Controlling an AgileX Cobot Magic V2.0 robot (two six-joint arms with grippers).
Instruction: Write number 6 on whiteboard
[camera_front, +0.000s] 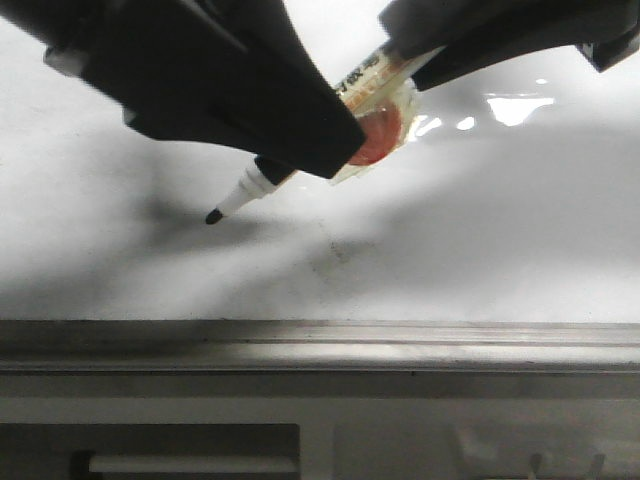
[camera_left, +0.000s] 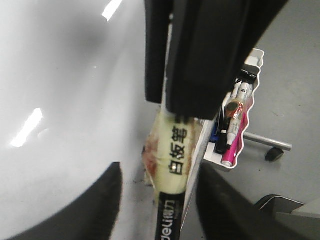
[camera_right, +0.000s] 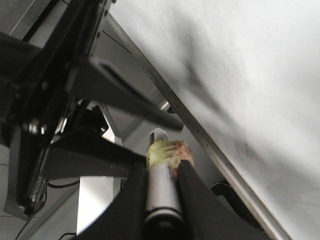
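A large glossy whiteboard (camera_front: 500, 250) fills the front view, with faint grey smudges near its centre and bright glare at two o'clock. A grey metal rail (camera_front: 320, 345) runs along its lower edge. No drawn number 6 can be made out on the board.

A marker (camera_front: 262, 180) slants down toward eight o'clock, its dark tip (camera_front: 213, 216) at or just off the surface; contact cannot be judged. Yellowish tape with a red patch (camera_front: 378, 135) wraps the barrel.

The right gripper (camera_right: 162, 182) is clamped on the marker, one finger on each side of the barrel. The left gripper (camera_left: 155, 200) has its fingers spread either side of the marker, not touching it.

Beside the board, a small tray (camera_left: 235, 135) holds spare markers.
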